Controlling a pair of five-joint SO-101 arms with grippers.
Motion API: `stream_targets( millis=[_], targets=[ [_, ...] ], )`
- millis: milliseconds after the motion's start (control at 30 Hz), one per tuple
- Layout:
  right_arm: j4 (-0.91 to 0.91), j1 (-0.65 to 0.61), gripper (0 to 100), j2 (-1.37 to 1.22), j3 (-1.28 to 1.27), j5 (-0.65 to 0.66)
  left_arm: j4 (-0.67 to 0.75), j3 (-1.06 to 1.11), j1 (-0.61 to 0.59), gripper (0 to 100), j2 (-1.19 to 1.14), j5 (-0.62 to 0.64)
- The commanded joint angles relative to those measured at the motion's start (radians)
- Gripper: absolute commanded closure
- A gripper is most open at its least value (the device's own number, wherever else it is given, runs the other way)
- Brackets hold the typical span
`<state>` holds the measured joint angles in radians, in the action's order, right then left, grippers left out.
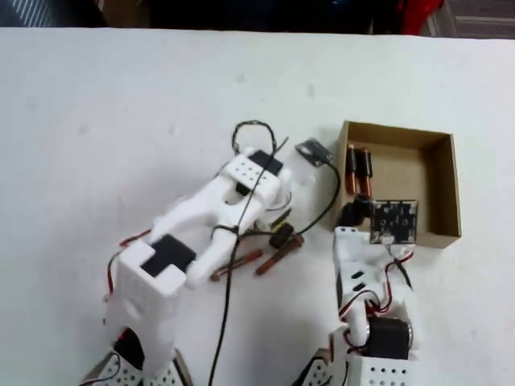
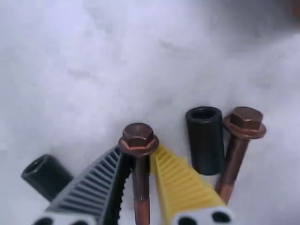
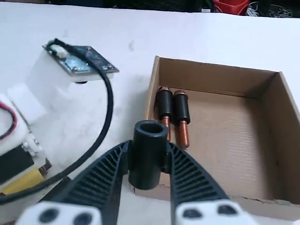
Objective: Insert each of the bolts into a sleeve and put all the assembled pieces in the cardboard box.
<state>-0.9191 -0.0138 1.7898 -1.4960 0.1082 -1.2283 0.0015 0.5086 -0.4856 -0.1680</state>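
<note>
Two assembled pieces [image 3: 165,105] lie inside the cardboard box [image 3: 215,77], side by side & parallel, close to its left wall. Their heads are toward the far wall and their bare threaded ends point back toward the arms, i.e. the long axes run far-to-near. We see the right gripper [image 3: 147,150] closed onto a black sleeve, the held sleeve [image 3: 147,166]. One ribbed finger presses each side, w/ the sleeve upright, axis approx. vertical and open bore up. It sits at the box's near wall by the left corner; we can't tell if it's over the rim or just outside. On the white table [image 1: 121,96] the left gripper [image 2: 137,157] is nearly closed, w/ grey & yellow fingers pinching the shank of a copper bolt, the gripped bolt [image 2: 138,140]. Its hex head points away from the wrist and the shank runs back btw. the fingers. Just beside the yellow finger lie a loose sleeve [image 2: 205,140] and a loose bolt [image 2: 240,145], next to each other and roughly parallel to the gripped bolt, bore & head both away from the wrist. Beyond the grey finger lies a second sleeve [image 2: 44,177], axis slanted vs. the others, open end showing.
</note>
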Motion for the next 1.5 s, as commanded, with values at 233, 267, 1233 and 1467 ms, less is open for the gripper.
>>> stream_targets(
  millis=[233, 267, 1233, 1467],
  targets=[
    [0.236, -0.111, 98.1, 0.012, -0.129, 0.011, -0.359, -0.367, -0.087, 98, 0.012, 0.08],
    [0.249, -0.124, 98.1, 0.012, -0.138, 0.011, -0.382, -0.387, -0.093, 98, 0.012, 0.08],
    [0.452, -0.559, 98.1, 0.012, -0.195, 0.012, -0.262, -0.012, -0.275, 98, 0.716, 0.081],
    [0.559, -0.561, 98.1, 0.012, -0.195, 0.011, -0.129, 0.152, -0.285, 98, 0.966, 0.086]
  ],
)
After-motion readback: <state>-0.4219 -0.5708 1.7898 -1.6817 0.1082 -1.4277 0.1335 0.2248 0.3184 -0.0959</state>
